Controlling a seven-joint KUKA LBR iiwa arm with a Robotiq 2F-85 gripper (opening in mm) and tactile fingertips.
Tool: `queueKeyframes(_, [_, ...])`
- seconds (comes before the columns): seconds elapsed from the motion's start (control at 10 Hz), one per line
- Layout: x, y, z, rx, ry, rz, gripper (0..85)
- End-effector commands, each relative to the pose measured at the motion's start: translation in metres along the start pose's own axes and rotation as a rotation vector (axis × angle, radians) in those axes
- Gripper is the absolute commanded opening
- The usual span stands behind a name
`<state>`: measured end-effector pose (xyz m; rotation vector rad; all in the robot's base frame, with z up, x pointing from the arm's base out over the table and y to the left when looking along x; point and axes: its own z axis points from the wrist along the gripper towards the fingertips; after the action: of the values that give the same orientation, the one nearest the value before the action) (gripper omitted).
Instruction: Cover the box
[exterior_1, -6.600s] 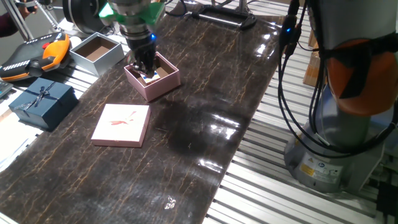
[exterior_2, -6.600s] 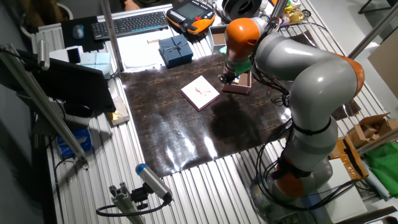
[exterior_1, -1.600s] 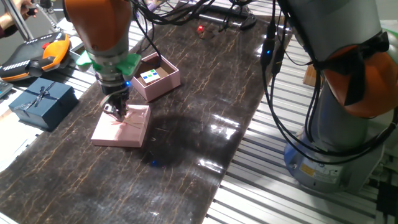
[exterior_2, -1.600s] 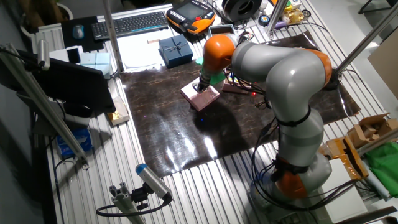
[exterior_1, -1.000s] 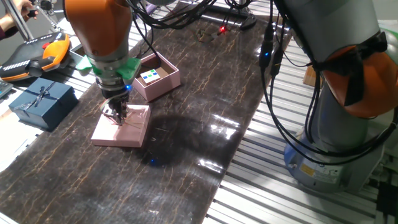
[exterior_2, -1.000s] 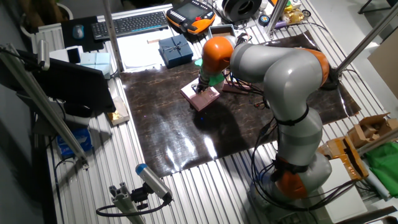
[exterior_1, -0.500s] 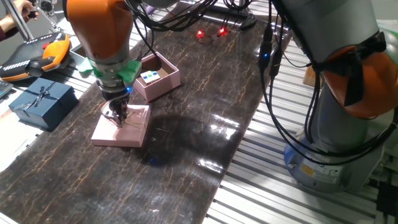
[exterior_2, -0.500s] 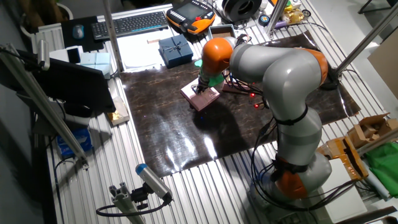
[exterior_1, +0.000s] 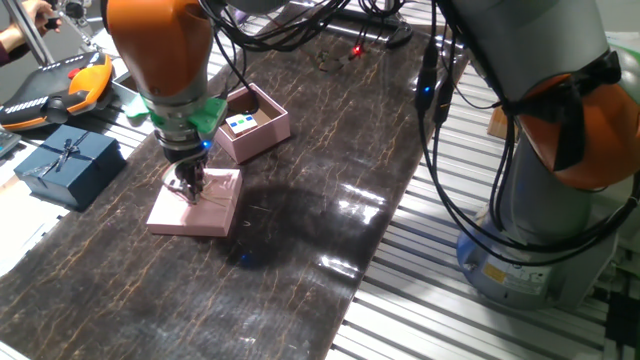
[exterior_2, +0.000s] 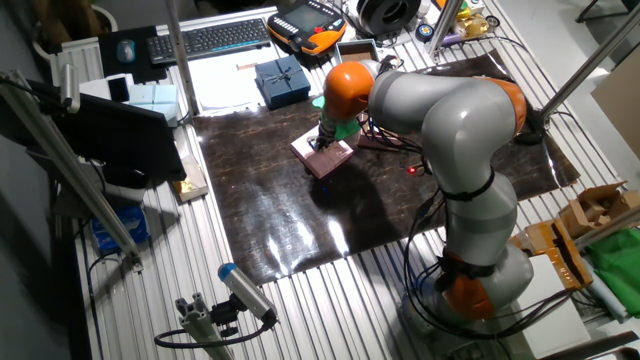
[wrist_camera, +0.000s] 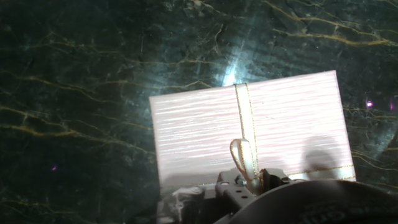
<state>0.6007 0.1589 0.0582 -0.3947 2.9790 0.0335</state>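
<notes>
The pale pink lid (exterior_1: 218, 207) lies flat on the dark marbled mat, in front of and to the left of the open pink box (exterior_1: 251, 124). A white card with coloured squares lies inside the box. My gripper (exterior_1: 189, 189) stands upright on the middle of the lid, its fingers close together at the thin bow. In the hand view the lid (wrist_camera: 199, 124) fills the middle and the ribbon loop of the bow (wrist_camera: 243, 155) runs up into my gripper (wrist_camera: 249, 184). In the other fixed view my gripper (exterior_2: 322, 143) is on the lid (exterior_2: 328, 158); the arm hides part of the box.
A dark blue box with a bow (exterior_1: 65, 165) sits left of the mat, and a grey box with a brown inside (exterior_1: 155, 85) behind it. An orange teach pendant (exterior_1: 60, 90) lies at the far left. The robot's base (exterior_1: 540, 200) and cables stand at the right.
Over the last second the gripper has stayed on the lid at its bow. The lid and box have not moved. Earlier, the gripper was over the open box.
</notes>
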Motion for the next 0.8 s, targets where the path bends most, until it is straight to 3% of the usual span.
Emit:
queueKeyframes(0.0, [-0.0004, 0.0, 0.0007, 0.0, 0.0, -0.001, 27.0])
queueKeyframes(0.3, [-0.0008, 0.0003, 0.0037, -0.002, -0.009, -0.001, 20.3])
queueKeyframes(0.4, [-0.0008, 0.0003, 0.0036, -0.011, -0.001, -0.006, 4.3])
queueKeyframes(0.7, [-0.001, 0.0, 0.0003, 0.01, -0.008, -0.007, 0.7])
